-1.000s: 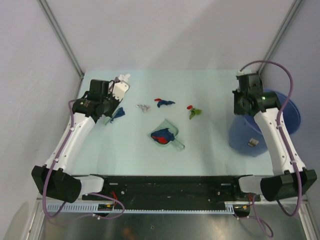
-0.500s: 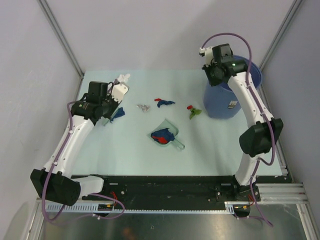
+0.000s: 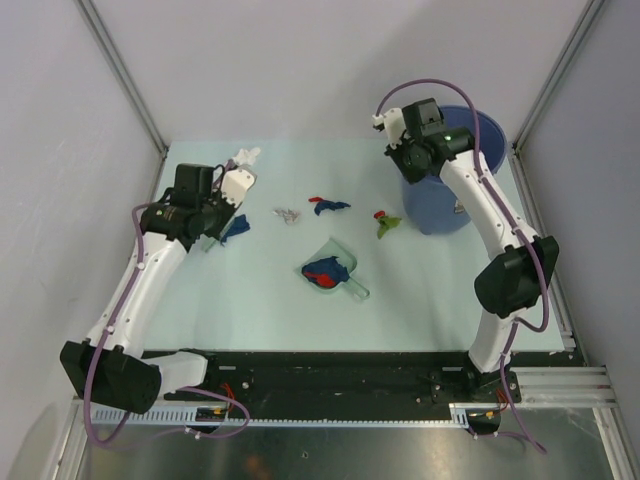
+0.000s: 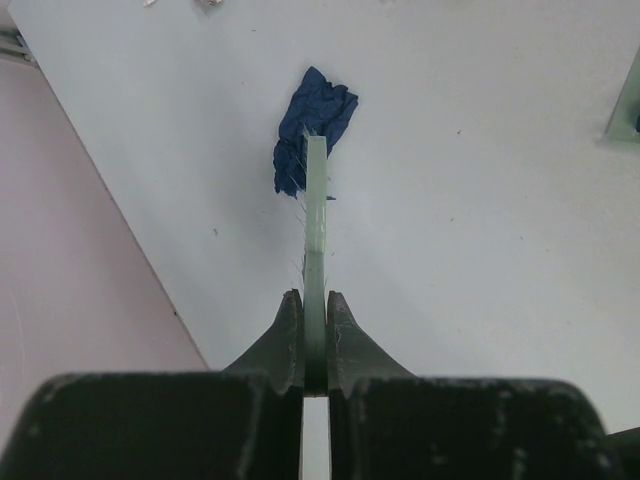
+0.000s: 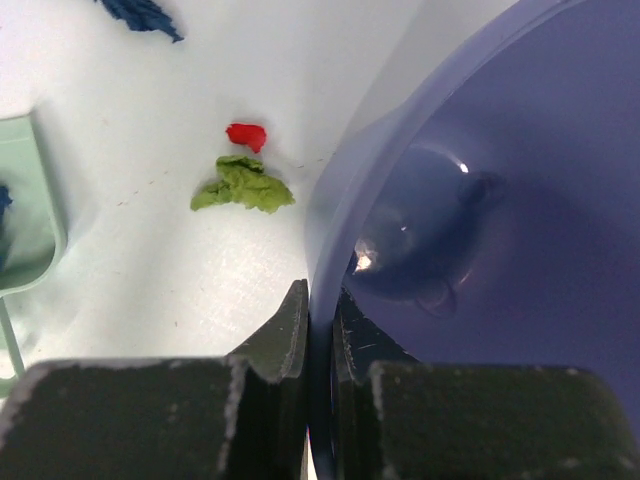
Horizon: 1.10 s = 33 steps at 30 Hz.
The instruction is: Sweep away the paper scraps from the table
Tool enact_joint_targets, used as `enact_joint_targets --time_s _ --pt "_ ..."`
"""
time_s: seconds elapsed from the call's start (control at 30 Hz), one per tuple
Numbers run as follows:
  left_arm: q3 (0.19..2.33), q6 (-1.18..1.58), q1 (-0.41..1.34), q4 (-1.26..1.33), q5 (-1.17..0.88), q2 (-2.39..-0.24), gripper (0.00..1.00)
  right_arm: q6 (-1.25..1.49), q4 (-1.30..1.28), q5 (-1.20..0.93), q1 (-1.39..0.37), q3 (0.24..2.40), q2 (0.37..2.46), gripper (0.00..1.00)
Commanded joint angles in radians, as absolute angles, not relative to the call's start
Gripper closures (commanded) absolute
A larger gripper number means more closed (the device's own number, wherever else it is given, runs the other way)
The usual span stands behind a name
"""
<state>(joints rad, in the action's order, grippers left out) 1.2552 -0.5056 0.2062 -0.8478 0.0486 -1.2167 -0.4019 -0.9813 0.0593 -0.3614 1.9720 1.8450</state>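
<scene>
Paper scraps lie on the pale green table (image 3: 250,300): a dark blue one (image 3: 236,228) below the brush tip, a grey one (image 3: 288,214), a blue and red one (image 3: 327,205), and a red and green pair (image 3: 386,222). The sage-green dustpan (image 3: 332,268) holds red and blue scraps. My left gripper (image 3: 208,218) is shut on the thin green brush (image 4: 315,230), whose end hovers above the dark blue scrap (image 4: 313,125). My right gripper (image 3: 410,160) is shut on the rim of a blue bucket (image 3: 450,180). The green scrap (image 5: 244,186) and red scrap (image 5: 246,135) lie just left of the bucket (image 5: 500,200).
Grey walls with metal posts close in the table on the left, back and right. A black rail (image 3: 340,375) runs along the front edge. The dustpan's edge shows at the left of the right wrist view (image 5: 25,210).
My right arm has carried the blue bucket from the table's right edge up to the back and leftward, close to the red and green scraps. The left arm has barely moved.
</scene>
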Motion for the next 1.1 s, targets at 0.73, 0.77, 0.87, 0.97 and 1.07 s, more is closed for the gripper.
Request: enact_joint_targets --time_s 0.73,0.77,0.87,0.97,1.07 --pt "1.281 -0.508 0.195 -0.838 0.066 -1.175 1.00 -0.223 -0.970 0.270 -0.432 2.109 1.714 0.00" --pt "1.282 -0.505 0.195 -0.838 0.066 -1.174 1.00 -0.204 -0.938 0.311 -0.449 2.109 1.694 0.00" --pt "1.285 -0.503 0.195 -0.841 0.067 -1.173 1.00 -0.193 -0.769 0.507 -0.566 1.985 1.574 0.00" --pt "1.282 -0.503 0.195 -0.841 0.069 -1.170 1.00 -0.210 -0.663 0.539 -0.725 1.792 1.451 0.00" --pt "1.281 -0.505 0.193 -0.841 0.072 -1.172 1.00 -0.212 -0.706 0.097 -0.802 1.607 1.387 0.00"
